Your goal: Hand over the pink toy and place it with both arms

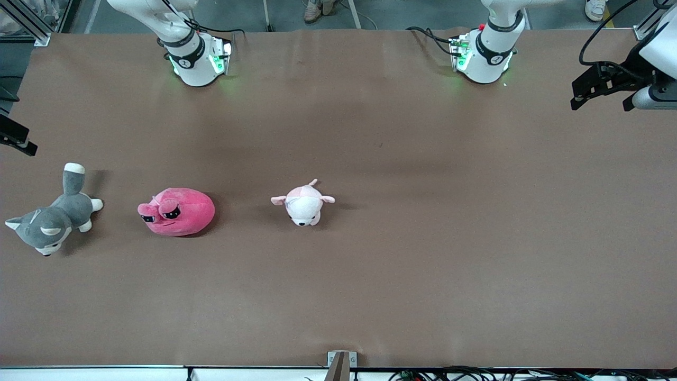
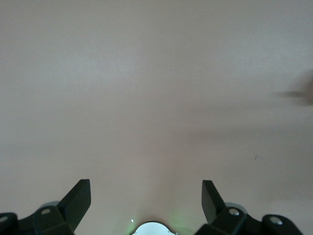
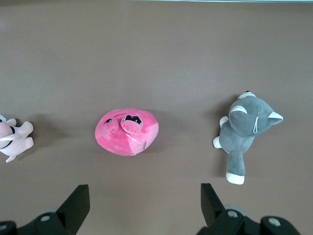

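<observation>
Hot-pink plush toy (image 1: 177, 211) lies on the brown table (image 1: 423, 254), between grey-and-white plush dog (image 1: 52, 219) and pale pink-and-white plush animal (image 1: 303, 203). Right gripper (image 3: 144, 208) hangs spread above it; left gripper (image 2: 145, 201), spread, waits over bare table.

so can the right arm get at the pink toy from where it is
Probably yes. The right gripper hangs open over bare table with the pink toy in plain view, untouched. The grey dog and the pale plush lie apart from it, so nothing blocks a descent.
</observation>
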Available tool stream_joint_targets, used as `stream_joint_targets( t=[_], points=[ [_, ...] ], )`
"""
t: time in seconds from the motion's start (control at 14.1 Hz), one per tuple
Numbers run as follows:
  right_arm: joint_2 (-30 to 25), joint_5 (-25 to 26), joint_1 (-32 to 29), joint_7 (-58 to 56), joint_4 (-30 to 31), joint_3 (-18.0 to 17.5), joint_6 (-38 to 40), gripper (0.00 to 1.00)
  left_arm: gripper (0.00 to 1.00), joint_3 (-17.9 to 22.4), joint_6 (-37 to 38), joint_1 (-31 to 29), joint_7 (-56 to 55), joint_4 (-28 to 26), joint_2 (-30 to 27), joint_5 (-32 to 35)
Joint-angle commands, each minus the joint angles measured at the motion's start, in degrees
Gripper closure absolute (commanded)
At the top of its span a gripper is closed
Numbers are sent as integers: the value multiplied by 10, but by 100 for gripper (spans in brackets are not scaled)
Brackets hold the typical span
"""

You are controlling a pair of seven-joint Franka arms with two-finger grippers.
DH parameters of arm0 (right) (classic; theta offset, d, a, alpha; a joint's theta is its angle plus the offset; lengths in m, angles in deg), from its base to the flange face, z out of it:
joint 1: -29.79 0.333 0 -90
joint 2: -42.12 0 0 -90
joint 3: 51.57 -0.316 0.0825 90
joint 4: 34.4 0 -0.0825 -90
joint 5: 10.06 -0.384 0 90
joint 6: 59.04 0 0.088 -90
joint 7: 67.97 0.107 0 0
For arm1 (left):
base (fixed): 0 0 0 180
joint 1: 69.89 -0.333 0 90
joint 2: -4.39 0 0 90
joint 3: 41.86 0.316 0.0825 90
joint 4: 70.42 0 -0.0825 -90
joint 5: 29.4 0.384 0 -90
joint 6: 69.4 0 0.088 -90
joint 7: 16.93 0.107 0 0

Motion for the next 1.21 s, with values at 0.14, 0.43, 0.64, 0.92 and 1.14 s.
stream_joint_targets(
  t=[0.14,0.43,0.64,0.92,1.14],
  points=[
    [-22,10,-48,32,35,-64,-32,0,0,-2,7,-8,10,-10,-17,-10],
    [-18,12,-45,68,48,-67,-64,0,0,-3,7,-8,13,-6,-15,-7],
    [-18,14,-47,65,65,-67,-69,0,0,-3,7,-7,10,11,-8,-6],
    [-32,15,-46,59,87,-67,-69,0,0,-3,8,-7,10,11,-9,-5],
    [-31,15,-47,50,88,-67,-70,0,0,-6,8,-6,10,11,-9,-5]
  ],
)
